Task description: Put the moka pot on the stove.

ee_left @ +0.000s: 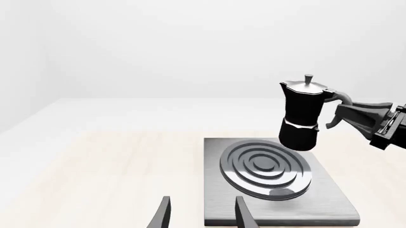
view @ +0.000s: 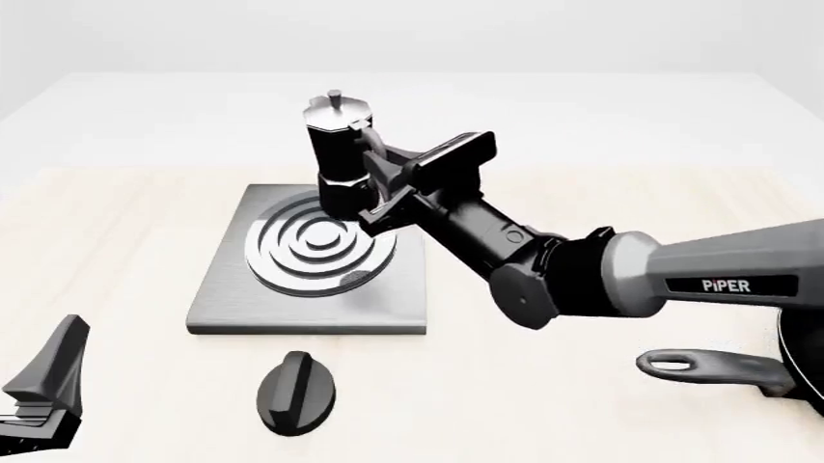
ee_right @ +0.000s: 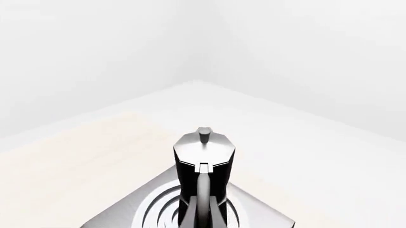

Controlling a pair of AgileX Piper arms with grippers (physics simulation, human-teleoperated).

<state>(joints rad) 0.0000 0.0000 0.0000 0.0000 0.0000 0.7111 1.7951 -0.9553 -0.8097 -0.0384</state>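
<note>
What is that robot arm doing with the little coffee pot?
The right gripper is holding the moka pot by its curved handle and carrying it above the stove. In the left wrist view the pot hangs over the far edge of the round burner, not set down yet. The left gripper waits open near the table's front edge. A black oval knob and a frying pan lie nearby.

Black faceted pot (view: 340,164) with silver lid. Grey stove (view: 309,307); burner (view: 319,249) of concentric silver and dark rings. Black knob (view: 296,392) at 6 o'clock of stove. Pale wood-grain table (view: 116,222). Black pan (view: 759,371) at 4 o'clock.
</note>
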